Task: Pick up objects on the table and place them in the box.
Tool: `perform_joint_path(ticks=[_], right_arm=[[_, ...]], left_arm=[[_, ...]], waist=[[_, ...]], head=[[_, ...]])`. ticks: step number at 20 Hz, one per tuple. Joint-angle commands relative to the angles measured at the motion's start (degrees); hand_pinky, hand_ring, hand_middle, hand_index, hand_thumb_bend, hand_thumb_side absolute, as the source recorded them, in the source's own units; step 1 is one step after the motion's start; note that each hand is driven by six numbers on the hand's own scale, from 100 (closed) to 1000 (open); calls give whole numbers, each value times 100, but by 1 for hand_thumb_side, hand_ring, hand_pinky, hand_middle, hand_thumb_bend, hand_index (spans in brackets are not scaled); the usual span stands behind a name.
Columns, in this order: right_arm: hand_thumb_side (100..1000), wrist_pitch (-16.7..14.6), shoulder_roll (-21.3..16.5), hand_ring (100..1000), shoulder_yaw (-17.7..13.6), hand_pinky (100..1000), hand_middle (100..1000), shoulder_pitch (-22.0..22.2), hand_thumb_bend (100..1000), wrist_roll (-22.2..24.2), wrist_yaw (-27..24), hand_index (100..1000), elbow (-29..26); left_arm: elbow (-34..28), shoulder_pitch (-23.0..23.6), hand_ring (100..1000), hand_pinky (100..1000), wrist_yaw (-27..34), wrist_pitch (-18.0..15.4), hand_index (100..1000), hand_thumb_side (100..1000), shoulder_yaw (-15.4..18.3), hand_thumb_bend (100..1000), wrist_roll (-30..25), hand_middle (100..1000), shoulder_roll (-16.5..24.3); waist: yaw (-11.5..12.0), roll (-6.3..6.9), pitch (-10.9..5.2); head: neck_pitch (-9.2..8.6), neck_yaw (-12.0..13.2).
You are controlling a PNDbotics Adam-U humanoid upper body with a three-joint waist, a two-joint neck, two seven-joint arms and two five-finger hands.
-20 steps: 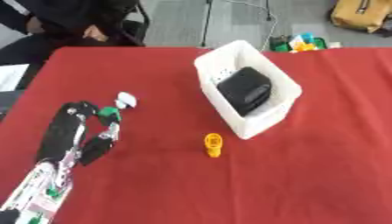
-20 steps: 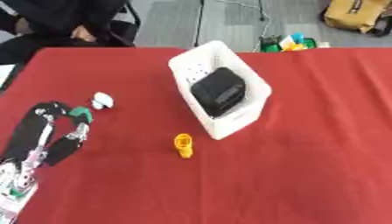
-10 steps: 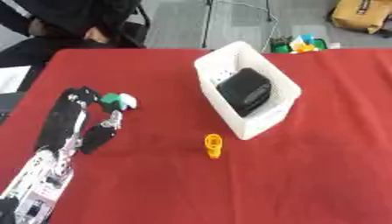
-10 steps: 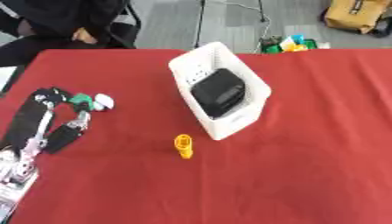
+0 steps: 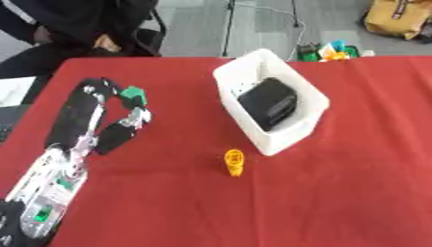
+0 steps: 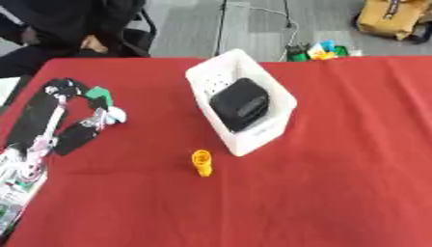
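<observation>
One red tabletop, largest element, bare and open across near and right portions. Next in size, left hand entering from lower left, fingers curled round a small green object, seemingly held above the cloth for carrying toward the box. White box, set askew at centre, already holding a black object; space remaining beside it, long near wall low enough for approach from the left. Smallest, orange object, upright just before the box's near corner, well apart from the hand, untouched. Unobstructed path from hand to box. Right hand absent from both views.
</observation>
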Motion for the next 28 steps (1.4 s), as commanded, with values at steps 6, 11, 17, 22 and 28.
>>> perform_joint_path(ticks=[6,11,17,22,28], right_arm=[[1000,46,-126,776,29,765,644,2,100,34,-55,732,-132],[1000,36,-135,777,42,765,644,11,100,49,-68,732,-132],[1000,46,-135,777,58,766,644,19,100,64,-72,732,-132],[1000,52,-131,778,69,766,644,30,100,80,-70,731,-132],[1000,49,-129,778,86,766,644,38,100,94,-84,731,-132]], left_arm=[[-78,-671,796,987,97,-97,605,791,-164,100,-187,675,253],[68,-1092,793,981,166,-161,601,794,-263,100,-297,669,208],[191,-1411,789,974,220,-196,601,795,-324,100,-363,664,125],[282,-1713,784,967,287,-215,600,800,-377,100,-420,659,20],[514,-2106,779,960,365,-245,599,813,-449,100,-518,652,-156]], waist=[[-44,39,-174],[-89,58,-184],[-109,78,-187],[-123,81,-197],[-157,77,-213]], head=[[66,38],[68,44],[69,41],[75,32],[42,49]])
